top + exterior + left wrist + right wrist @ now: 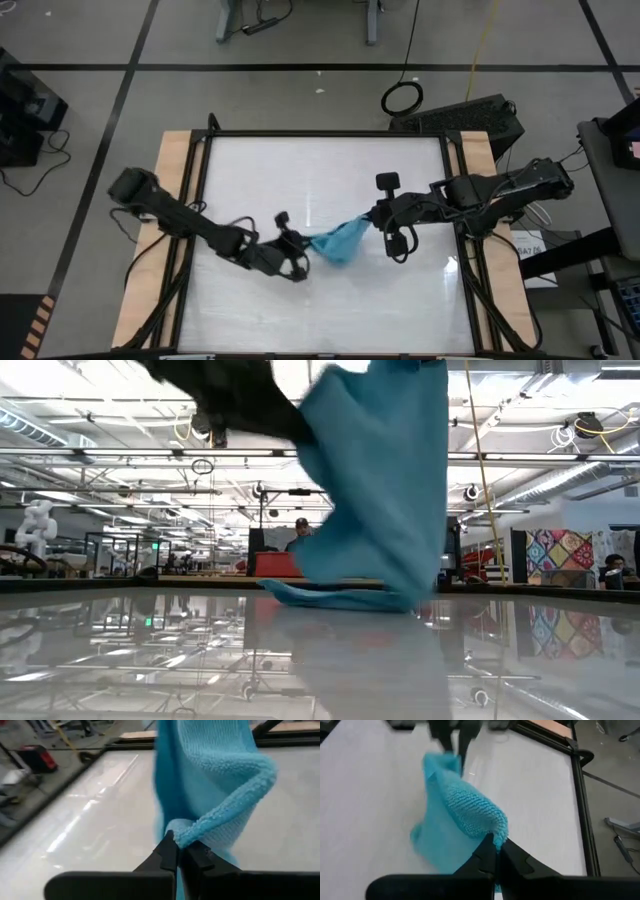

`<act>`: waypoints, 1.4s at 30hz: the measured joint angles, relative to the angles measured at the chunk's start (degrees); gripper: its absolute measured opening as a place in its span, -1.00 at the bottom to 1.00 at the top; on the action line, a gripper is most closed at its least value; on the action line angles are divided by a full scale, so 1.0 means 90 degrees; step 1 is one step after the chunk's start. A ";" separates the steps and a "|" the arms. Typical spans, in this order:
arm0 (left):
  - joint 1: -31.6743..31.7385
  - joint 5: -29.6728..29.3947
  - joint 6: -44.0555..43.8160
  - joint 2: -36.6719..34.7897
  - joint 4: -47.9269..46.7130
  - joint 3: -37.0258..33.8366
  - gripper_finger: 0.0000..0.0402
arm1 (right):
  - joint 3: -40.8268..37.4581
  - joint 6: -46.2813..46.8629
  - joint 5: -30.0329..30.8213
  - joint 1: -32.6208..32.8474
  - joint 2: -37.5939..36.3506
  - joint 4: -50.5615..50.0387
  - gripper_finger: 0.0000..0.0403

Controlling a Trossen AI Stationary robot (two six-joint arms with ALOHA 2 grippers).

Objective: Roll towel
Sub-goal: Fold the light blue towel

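My white desk (pixel 330 300), framed in black rails with wooden edging, carries only the towel (pixel 338 242), a teal cloth lifted near its middle and strung between my two arms, its lower fold touching the glossy surface. Beyond the far edge a coiled cable (pixel 402 98) lies on the floor. My left pincer (pixel 181 856) is clamped tight on one corner of the cloth; my right pincer (pixel 496 851) is pinched closed on another corner.
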 joint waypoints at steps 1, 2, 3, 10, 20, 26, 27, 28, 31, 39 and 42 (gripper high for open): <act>0.0000 -0.0123 0.0070 -0.0249 -0.0421 0.0083 -0.96 | 0.0000 0.0000 0.0042 -0.0002 -0.0027 0.0008 -1.00; 0.0000 -0.0217 0.0147 -0.0493 -0.0862 0.0222 -0.96 | 0.0000 -0.0002 0.0153 -0.0002 -0.0070 0.0046 -1.00; 0.0000 -0.0398 0.0244 -0.0716 -0.1293 0.0379 -0.96 | 0.0000 -0.0028 0.0299 0.0000 -0.0124 0.0065 -1.00; 0.0273 -0.1606 0.2142 -0.1416 -0.3128 0.1716 -0.96 | 0.0000 -0.0733 0.0985 -0.0453 -0.0456 0.0195 -1.00; 0.1252 -0.2532 0.4119 -0.1457 -0.3834 0.3034 -0.96 | 0.0005 -0.1881 0.1321 -0.1753 -0.0706 0.0696 -1.00; 0.0677 -0.1601 0.2854 -0.1411 -0.5227 0.3079 -0.96 | 0.0001 -0.0817 -0.0398 -0.1511 -0.0844 -0.0222 -1.00; 0.0600 -0.1306 0.2470 -0.1331 -0.5462 0.3026 -0.96 | -0.0044 -0.0614 -0.0714 -0.1433 -0.0844 -0.0313 -1.00; 0.0525 -0.1072 0.2125 -0.1225 -0.5699 0.2961 -0.96 | -0.0141 -0.0430 -0.1009 -0.1354 -0.0844 -0.0334 -1.00; 0.0280 -0.0661 0.1247 -0.0793 -0.6364 0.2776 -0.96 | -0.0692 0.0080 -0.1800 -0.1053 -0.0841 -0.0043 -1.00; -0.0187 0.0613 0.0453 0.0730 -0.6163 0.2557 -0.96 | -0.3589 0.1765 -0.2566 -0.0083 -0.0781 0.3374 -1.00; -0.0310 0.1071 0.0482 0.1221 -0.5745 0.2557 -0.96 | -0.4649 0.2508 -0.2543 0.0298 -0.0755 0.5067 -1.00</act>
